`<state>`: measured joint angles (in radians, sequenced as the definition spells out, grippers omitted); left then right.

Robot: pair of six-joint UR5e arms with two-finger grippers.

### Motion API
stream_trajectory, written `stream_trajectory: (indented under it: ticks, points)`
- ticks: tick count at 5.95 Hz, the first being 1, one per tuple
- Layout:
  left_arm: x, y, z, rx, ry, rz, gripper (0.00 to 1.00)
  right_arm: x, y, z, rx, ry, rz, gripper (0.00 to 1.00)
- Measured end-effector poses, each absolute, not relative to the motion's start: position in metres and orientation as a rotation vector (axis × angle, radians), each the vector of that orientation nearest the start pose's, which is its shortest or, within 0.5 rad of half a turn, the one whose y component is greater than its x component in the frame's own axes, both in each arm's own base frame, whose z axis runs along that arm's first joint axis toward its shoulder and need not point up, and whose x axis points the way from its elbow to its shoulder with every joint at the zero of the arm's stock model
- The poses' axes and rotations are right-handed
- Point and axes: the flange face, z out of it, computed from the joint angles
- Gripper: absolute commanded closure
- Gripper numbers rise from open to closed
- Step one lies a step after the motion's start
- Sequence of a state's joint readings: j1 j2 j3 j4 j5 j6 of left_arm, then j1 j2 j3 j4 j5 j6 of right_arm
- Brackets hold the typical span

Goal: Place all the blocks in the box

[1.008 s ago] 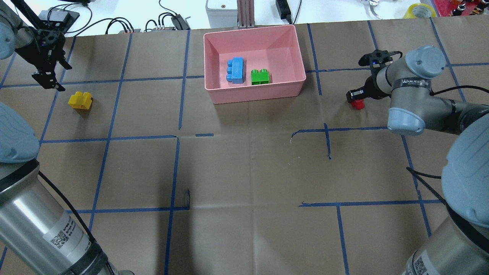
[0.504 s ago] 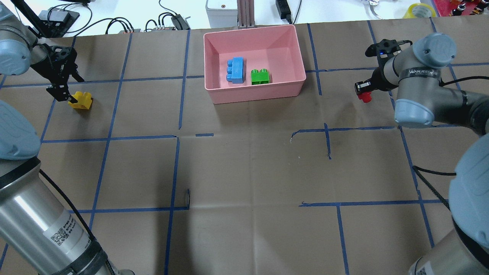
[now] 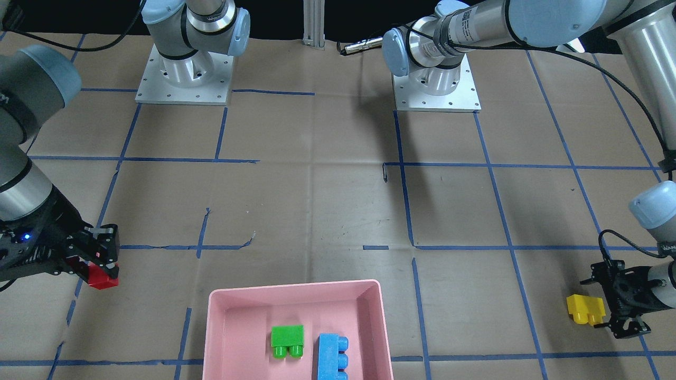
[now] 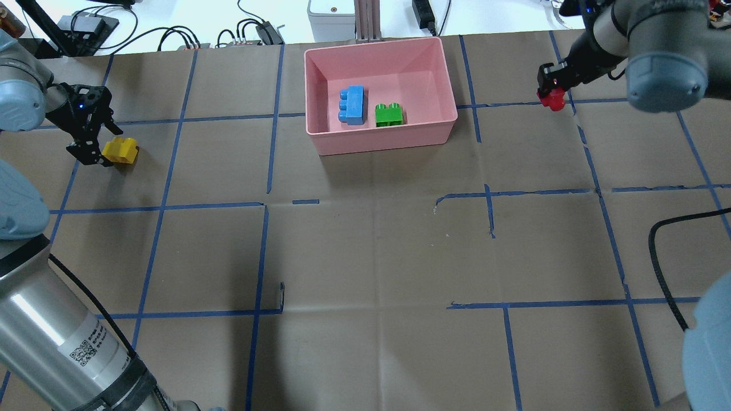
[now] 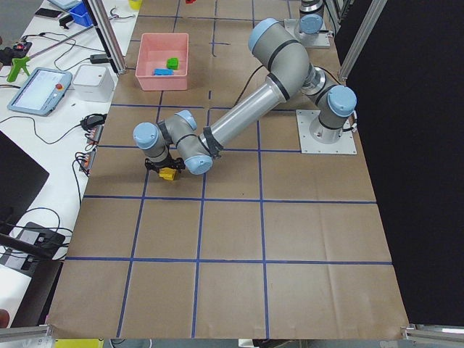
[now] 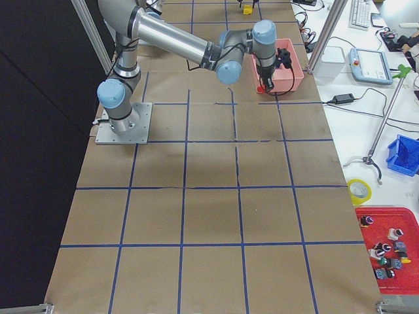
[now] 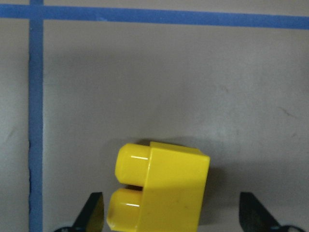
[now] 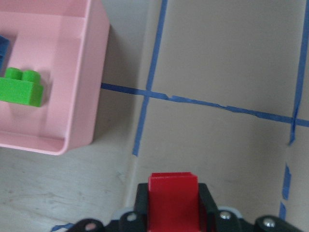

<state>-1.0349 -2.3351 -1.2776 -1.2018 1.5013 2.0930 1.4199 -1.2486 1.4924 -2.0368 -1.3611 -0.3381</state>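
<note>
Well, nearest the robot, my left fingers (image 7: pixel 94 212) stand wide on either side of the yellow block (image 7: pixel 164 193), which lies on the desk (image 4: pixel 365 257); I judge they are lined up for a squeeze. Farther out, the right fingers (image 8: pixel 141 205) pinch the red block (image 8: pixel 173 200), seemingly off the desk beside the box (image 4: pixel 382 140), presumably to clear its rim. The blue block (image 4: pixel 353 104) and green block (image 4: pixel 389 115) already lie inside.

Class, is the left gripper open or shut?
Open: on the left gripper, fingertips stand apart, flanking the yellow block, a clear gap on one side.
</note>
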Motion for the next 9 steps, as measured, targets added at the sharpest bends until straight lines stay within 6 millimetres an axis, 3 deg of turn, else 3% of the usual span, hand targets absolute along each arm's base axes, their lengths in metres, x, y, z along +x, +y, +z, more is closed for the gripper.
stream_trajectory:
  ticks: [1,2,3,4,5,6,7,8,9]
  points:
    - [0.251,-0.7,0.178,2.29,2.323,-0.08,0.06,0.12,-0.66,0.423,-0.308,2.888,-0.41,0.99]
    - [0.249,-0.7,0.176,2.294,2.322,-0.098,0.14,0.189,-0.677,0.421,-0.298,2.809,-0.454,0.99]
    - [0.248,-0.7,0.176,2.3,2.313,-0.108,0.21,0.258,-0.705,0.398,-0.33,2.734,-0.568,0.99]
    - [0.248,-0.701,0.176,2.313,2.295,-0.115,0.41,0.308,-0.73,0.37,-0.365,2.677,-0.673,0.97]
    - [0.249,-0.702,0.178,2.319,2.269,-0.122,0.59,0.338,-0.751,0.347,-0.39,2.637,-0.749,0.08]
    - [0.251,-0.703,0.183,2.312,2.24,-0.13,0.81,0.353,-0.76,0.34,-0.413,2.611,-0.801,0.01]
    - [0.251,-0.706,0.192,2.296,2.217,-0.134,0.92,0.359,-0.761,0.343,-0.425,2.604,-0.815,0.0]
    - [0.251,-0.708,0.208,2.265,2.2,-0.141,0.95,0.357,-0.76,0.344,-0.421,2.615,-0.791,0.0]
    - [0.248,-0.709,0.245,2.182,2.213,-0.162,0.96,0.35,-0.759,0.348,-0.407,2.635,-0.748,0.0]
